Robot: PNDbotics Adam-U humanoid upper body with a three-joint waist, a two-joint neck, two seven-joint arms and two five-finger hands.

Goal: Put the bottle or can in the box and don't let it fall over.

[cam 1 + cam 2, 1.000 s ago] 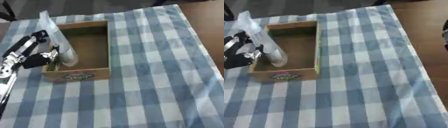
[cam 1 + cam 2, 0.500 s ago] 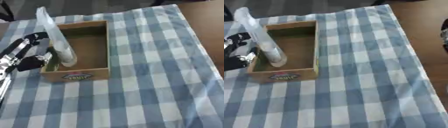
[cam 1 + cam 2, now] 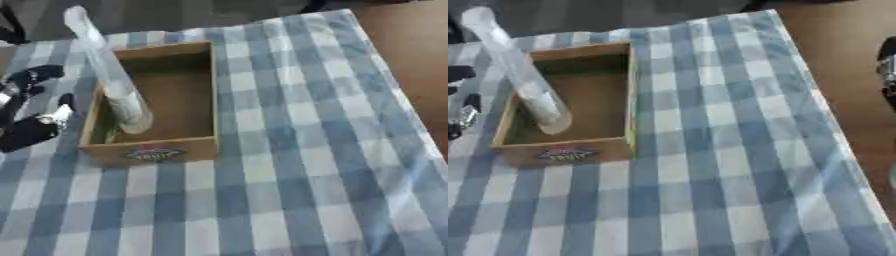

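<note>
risk: the checked cloth is soft under the box, so a knock from the left hand could topple the clear bottle, which stands base-down in the box's near-left part; the hand sits outside the wall at its 9 o'clock, apart from it, fingers relaxed, holding nothing

Both views looking steeply down from the head onto the checked tablecloth, set side by side. Shared: the cardboard box with the clear bottle standing in it. Left eye showing more of the left hand; right eye reaching farther right, to bare table.
</note>
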